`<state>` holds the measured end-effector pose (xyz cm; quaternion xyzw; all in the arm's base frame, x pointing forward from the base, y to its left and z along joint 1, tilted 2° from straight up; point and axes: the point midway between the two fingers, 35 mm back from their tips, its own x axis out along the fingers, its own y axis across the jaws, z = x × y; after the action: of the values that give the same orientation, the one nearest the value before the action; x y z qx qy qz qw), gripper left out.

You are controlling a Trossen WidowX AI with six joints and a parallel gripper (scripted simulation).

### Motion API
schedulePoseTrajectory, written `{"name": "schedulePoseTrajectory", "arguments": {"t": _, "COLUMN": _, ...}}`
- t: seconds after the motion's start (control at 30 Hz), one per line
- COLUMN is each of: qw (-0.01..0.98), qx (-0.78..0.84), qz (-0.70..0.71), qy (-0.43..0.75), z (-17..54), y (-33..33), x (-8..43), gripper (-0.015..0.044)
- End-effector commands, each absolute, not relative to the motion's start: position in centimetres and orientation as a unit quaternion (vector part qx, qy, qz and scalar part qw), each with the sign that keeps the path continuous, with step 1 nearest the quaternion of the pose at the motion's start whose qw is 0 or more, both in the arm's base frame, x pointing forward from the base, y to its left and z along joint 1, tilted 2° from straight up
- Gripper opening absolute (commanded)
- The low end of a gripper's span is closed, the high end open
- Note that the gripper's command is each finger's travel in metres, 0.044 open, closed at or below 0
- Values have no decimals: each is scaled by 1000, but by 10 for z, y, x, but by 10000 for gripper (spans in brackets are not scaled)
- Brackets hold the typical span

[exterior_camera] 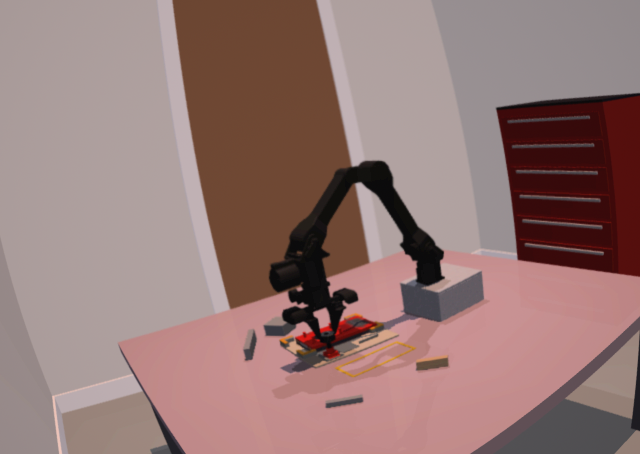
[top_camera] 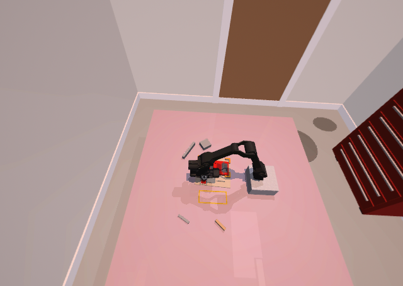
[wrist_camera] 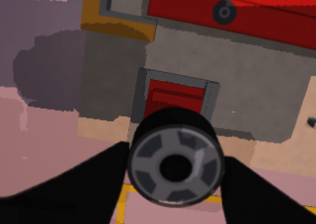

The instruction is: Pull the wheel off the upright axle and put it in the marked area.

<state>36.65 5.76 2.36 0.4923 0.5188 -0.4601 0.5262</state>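
Claw clamped on wheel — above fixture.

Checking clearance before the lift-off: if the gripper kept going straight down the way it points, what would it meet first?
The gripper, shut on the wheel, points down at the red block in the grey bracket on the board. The wheel would probably meet that first; depth is unclear.

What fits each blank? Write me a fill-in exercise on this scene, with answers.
The end effector is shut on the black-tyred grey ____.
The marked area is outlined in ____.
The arm's base stands on a grey ____.
The tall drawer cabinet is dark ____.

Answers: wheel; yellow; block; red
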Motion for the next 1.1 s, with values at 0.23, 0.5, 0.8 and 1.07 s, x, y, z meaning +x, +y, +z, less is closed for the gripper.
{"name": "schedulePoseTrajectory", "arguments": {"t": 0.23, "qw": 528, "qx": 496, "qz": -458, "qy": 516, "z": 31, "y": 58, "x": 367, "gripper": 0}}
{"name": "schedulePoseTrajectory", "arguments": {"t": 0.5, "qw": 528, "qx": 496, "qz": -458, "qy": 516, "z": 33, "y": 58, "x": 367, "gripper": 0}}
{"name": "schedulePoseTrajectory", "arguments": {"t": 0.8, "qw": 528, "qx": 496, "qz": -458, "qy": 516, "z": 38, "y": 58, "x": 367, "gripper": 0}}
{"name": "schedulePoseTrajectory", "arguments": {"t": 1.07, "qw": 528, "qx": 496, "qz": -458, "qy": 516, "z": 68, "y": 57, "x": 364, "gripper": 0}}
